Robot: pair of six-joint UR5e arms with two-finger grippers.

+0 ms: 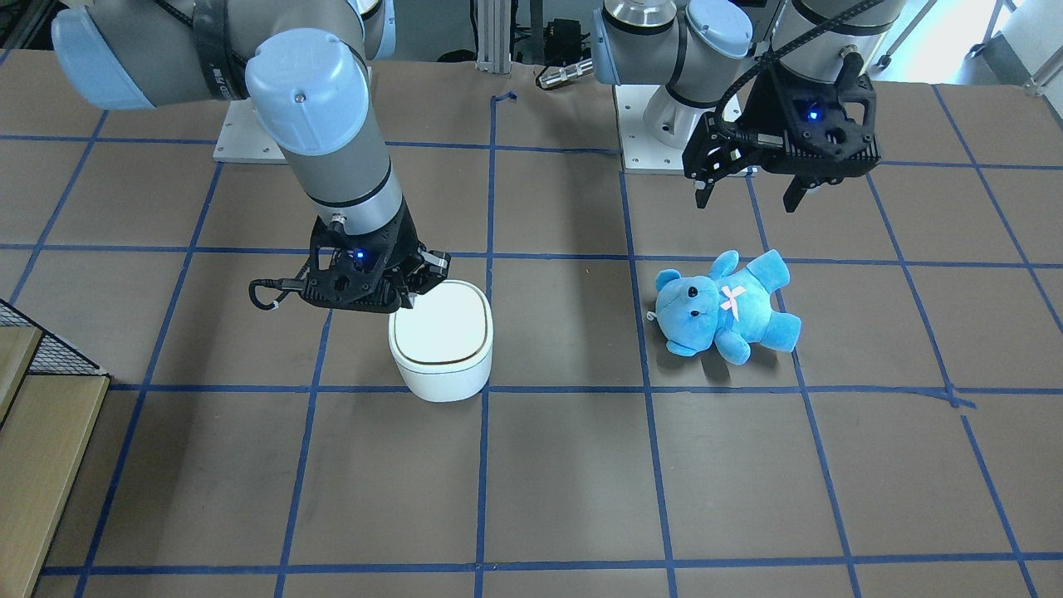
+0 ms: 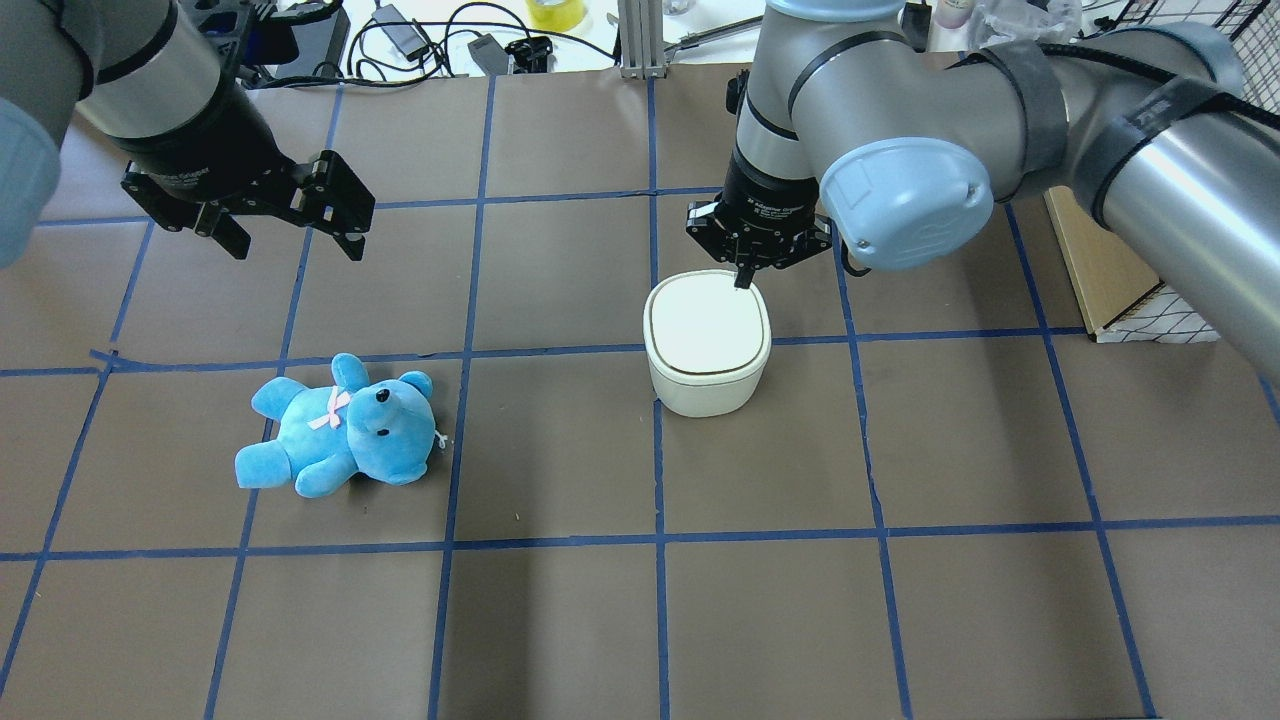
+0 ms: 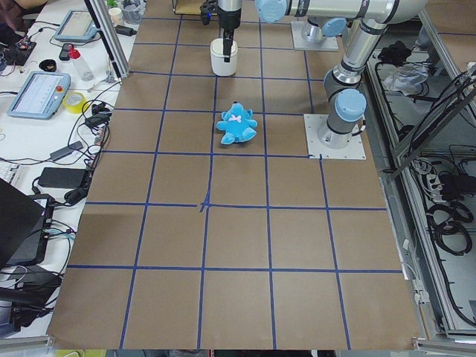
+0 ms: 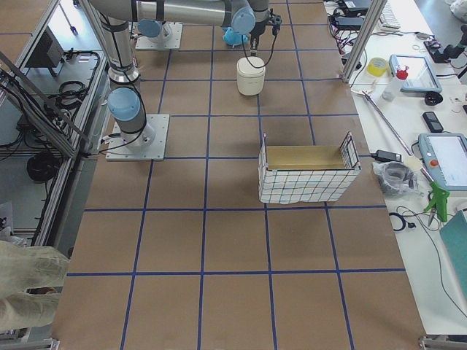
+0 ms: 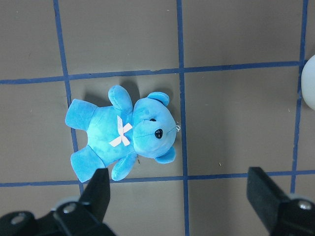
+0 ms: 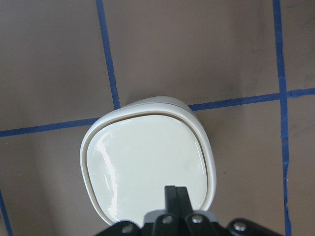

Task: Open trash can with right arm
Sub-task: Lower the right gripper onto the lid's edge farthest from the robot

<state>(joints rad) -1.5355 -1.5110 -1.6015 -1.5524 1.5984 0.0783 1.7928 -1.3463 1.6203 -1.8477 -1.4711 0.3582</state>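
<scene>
Brown matte table [image 2: 560, 620], blue-taped in squares; trash can [image 2: 708, 385] sits closed near mid-table, straddling a tape line.
Grey metal right arm [image 2: 900, 190] reaches down over it. Can is glossy white plastic, rounded-square, with flat lid [image 2: 708, 318] down and a thin dark rim line. Plush blue teddy [image 2: 340, 425] lies well apart. Black left gripper [image 2: 293, 245] hangs above the table, fingers spread. Black right gripper [image 2: 742, 278] has fingers pressed together, tips at lid edge; contact unclear.

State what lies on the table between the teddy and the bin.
Nothing stands there. The overhead view shows only bare brown table crossed by blue tape between the teddy and the bin.
</scene>
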